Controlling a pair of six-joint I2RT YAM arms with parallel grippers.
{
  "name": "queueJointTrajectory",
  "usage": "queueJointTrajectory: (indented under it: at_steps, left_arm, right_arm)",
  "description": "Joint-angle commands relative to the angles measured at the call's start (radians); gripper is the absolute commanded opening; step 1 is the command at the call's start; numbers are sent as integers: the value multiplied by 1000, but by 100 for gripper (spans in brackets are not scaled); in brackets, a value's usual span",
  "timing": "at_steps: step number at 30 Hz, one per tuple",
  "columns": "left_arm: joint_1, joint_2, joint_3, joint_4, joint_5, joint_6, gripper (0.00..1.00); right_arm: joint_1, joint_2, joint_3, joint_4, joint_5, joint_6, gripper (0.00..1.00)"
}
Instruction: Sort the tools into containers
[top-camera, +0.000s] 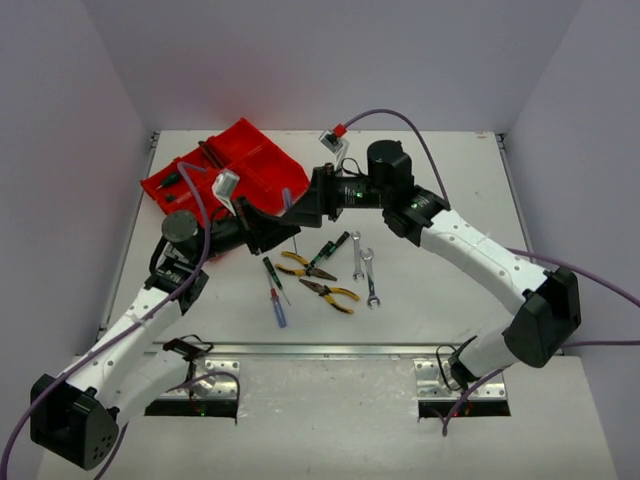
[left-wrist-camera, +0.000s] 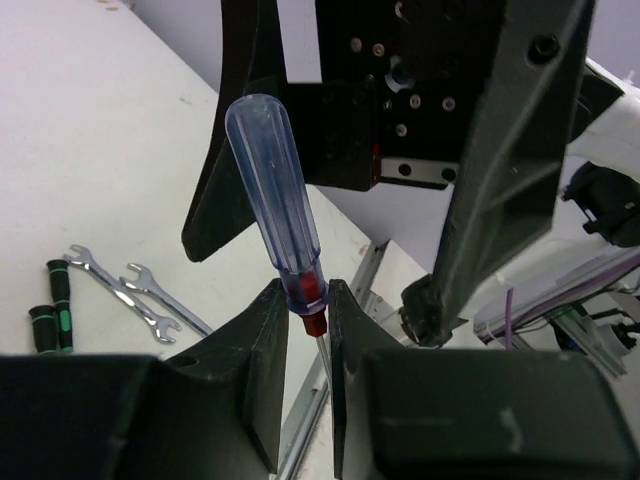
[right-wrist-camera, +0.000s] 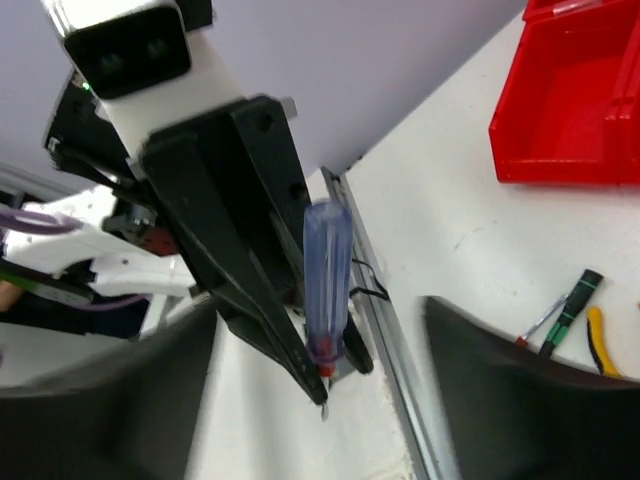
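The left gripper (left-wrist-camera: 305, 300) was clenched on the blue screwdriver (left-wrist-camera: 272, 190) at its red collar, holding it in the air just in front of the red tray (top-camera: 262, 170). The right gripper (right-wrist-camera: 315, 305) stood released, its fingers wide either side of the handle. A few tools (top-camera: 176, 180) lay in the tray. Nearer than the tray, pliers (top-camera: 308, 266), wrenches (top-camera: 358, 255) and screwdrivers (top-camera: 272, 278) lay on the worktop (top-camera: 440, 300). Most of the sorting looked undone.
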Motion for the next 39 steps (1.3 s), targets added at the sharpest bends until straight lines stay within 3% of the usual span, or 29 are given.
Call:
queueJointTrajectory:
  at_steps: [1, 3, 8, 13, 17, 18, 21, 23, 27, 30, 35, 39]
  left_arm:
    - [-9, -32, 66, -61, -160, 62, 0]
    - [-9, 8, 110, -177, -311, 97, 0]
    - [-5, 165, 229, -334, -728, 123, 0]
    - [96, 600, 665, -586, -1069, 105, 0]
    - [223, 950, 1066, -800, -1210, 114, 0]
    - [236, 1102, 1206, -840, -1230, 152, 0]
    - [260, 1322, 1577, -894, -1266, 306, 0]
    - [286, 1432, 1681, -832, -1218, 361, 0]
    - [305, 1482, 1652, -644, -1035, 555, 0]
    - [309, 1470, 1547, -535, -963, 565, 0]
    - [313, 1560, 1592, -535, -899, 557, 0]
    - [313, 1564, 1568, -521, -927, 550, 0]
  right_arm:
    - [-7, -58, -24, 0, 93, -26, 99]
    - [-57, -86, -16, -124, 199, -22, 99]
    - [-204, -241, -116, -213, 445, -55, 99]
    - [-223, -450, -238, -289, 491, -144, 99]
    - [-224, -577, -328, -332, 453, -171, 99]
    - [-224, -619, -381, -350, 448, -172, 99]
    - [-223, -741, -472, -341, 397, -150, 99]
    - [-224, -782, -527, -341, 348, -139, 99]
    - [-222, -821, -542, -396, 301, -183, 99]
    - [-223, -848, -535, -444, 323, -221, 99]
    - [-222, -857, -556, -428, 320, -219, 99]
    - [-222, -850, -579, -415, 314, -215, 99]
